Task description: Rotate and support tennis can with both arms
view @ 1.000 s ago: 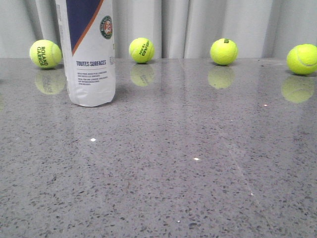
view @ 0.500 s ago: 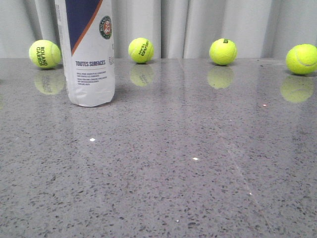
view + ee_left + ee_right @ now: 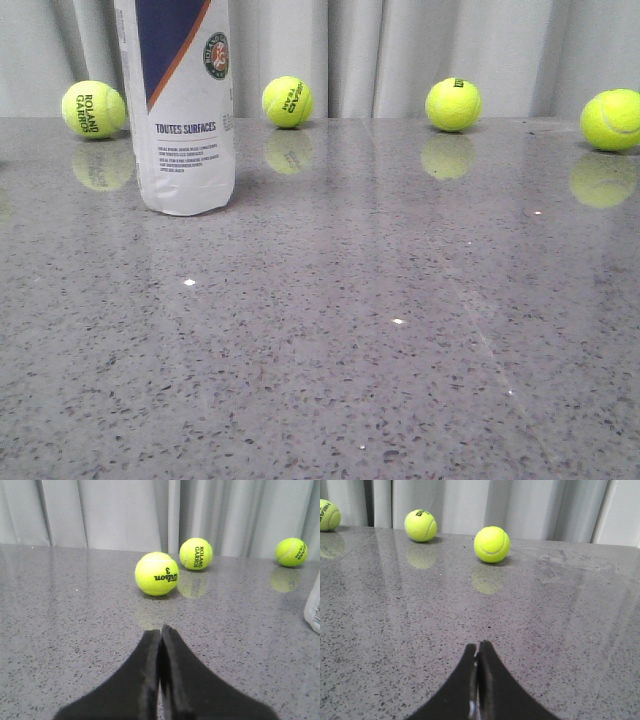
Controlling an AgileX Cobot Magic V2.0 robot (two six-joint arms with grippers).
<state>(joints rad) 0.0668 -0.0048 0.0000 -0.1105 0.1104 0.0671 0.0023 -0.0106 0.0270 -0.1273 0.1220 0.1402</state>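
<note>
Nothing on the table has moved: one tennis can point(image 3: 178, 105), five balls; left gripper point(image 3: 160, 632) and right gripper point(image 3: 477, 647) closed empty.

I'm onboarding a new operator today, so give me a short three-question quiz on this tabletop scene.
1. True or false: the tennis can stands upright on the table.
2. How many tennis balls does the front view show?
3. The left gripper and right gripper have their jaws: A) wide open, B) shut on nothing, C) clamped on the can.

Key: 1 true; 2 four; 3 B.
</note>
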